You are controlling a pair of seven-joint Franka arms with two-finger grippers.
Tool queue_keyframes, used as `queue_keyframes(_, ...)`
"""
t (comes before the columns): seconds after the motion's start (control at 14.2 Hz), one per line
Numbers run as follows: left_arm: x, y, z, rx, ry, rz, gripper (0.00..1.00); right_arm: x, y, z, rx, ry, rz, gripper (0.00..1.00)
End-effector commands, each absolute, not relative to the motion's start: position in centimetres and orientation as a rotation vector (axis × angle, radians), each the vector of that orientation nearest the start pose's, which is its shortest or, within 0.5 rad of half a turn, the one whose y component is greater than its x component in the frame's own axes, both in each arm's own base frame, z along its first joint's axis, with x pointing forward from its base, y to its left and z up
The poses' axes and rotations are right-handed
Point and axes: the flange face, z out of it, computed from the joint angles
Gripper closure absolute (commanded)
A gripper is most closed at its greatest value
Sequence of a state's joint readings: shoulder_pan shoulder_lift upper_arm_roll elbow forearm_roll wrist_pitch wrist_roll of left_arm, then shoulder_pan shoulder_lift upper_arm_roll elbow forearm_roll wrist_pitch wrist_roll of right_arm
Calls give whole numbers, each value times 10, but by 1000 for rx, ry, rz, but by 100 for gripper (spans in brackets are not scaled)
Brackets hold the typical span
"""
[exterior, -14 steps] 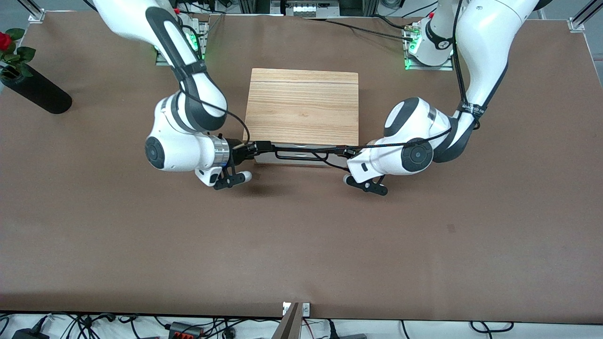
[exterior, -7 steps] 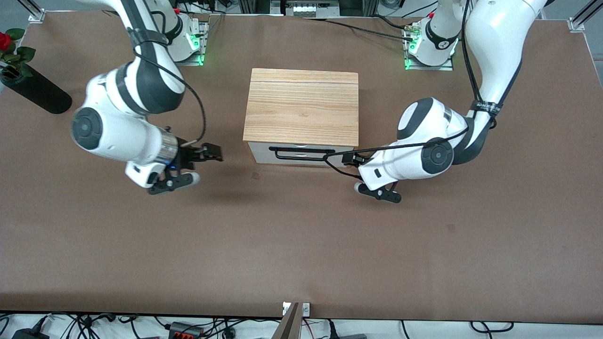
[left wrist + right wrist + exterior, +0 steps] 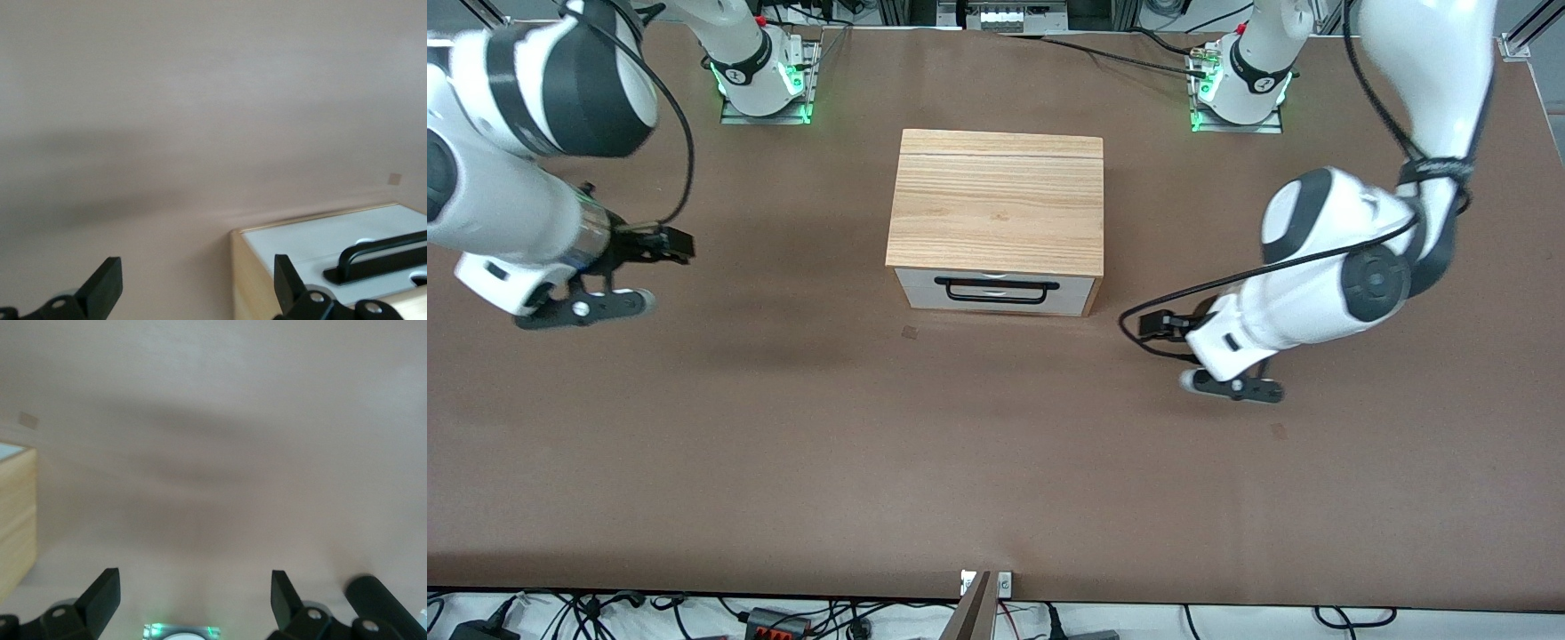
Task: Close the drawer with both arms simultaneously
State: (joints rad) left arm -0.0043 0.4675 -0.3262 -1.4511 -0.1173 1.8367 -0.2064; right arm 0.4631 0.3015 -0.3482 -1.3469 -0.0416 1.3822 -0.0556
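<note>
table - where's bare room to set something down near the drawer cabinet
The widest bare patch of the table lies in front of the drawer, nearer the front camera. Narrower bare strips border the cabinet at each end. The right gripper, fingers open, crowds the right arm's end; the left gripper, fingers open, the left arm's end.

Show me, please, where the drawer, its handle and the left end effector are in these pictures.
drawer (image 3: 996, 292): front view, white front panel.
handle (image 3: 996, 286): front view, middle of the black bar.
left end effector (image 3: 1158, 325): front view, between its fingertips.
</note>
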Motion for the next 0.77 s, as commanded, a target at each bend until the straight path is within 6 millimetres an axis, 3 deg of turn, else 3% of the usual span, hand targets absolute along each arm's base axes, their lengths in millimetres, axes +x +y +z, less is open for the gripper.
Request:
queue_keyframes(0.0,647,-151,477,-3303,42,262,0,606,68,575,-3267,-185,417,0)
queue_keyframes(0.07,644,-133,495,-3292,4,238,0,601,59,586,-3246,-174,396,0)
queue_keyframes(0.14,637,-117,521,-3286,-29,183,0,595,61,585,-3226,-184,412,0)
queue_keyframes(0.21,629,-107,542,-3278,-53,162,0,590,47,584,-3206,-159,418,0)
queue_keyframes(0.35,601,-96,583,-3256,-77,184,0,580,41,576,-3189,-175,337,0)
queue_keyframes(0.42,595,-88,594,-3222,-83,149,0,569,21,565,-3186,-135,241,0)
queue_keyframes(0.49,595,-83,596,-3194,-81,132,0,554,18,557,-3191,-132,135,0)
queue_keyframes(0.56,595,-83,585,-3189,-91,158,0,541,12,556,-3194,-93,81,0)
queue_keyframes(0.7,596,-82,581,-3186,-87,145,0,535,9,557,-3167,77,83,0)
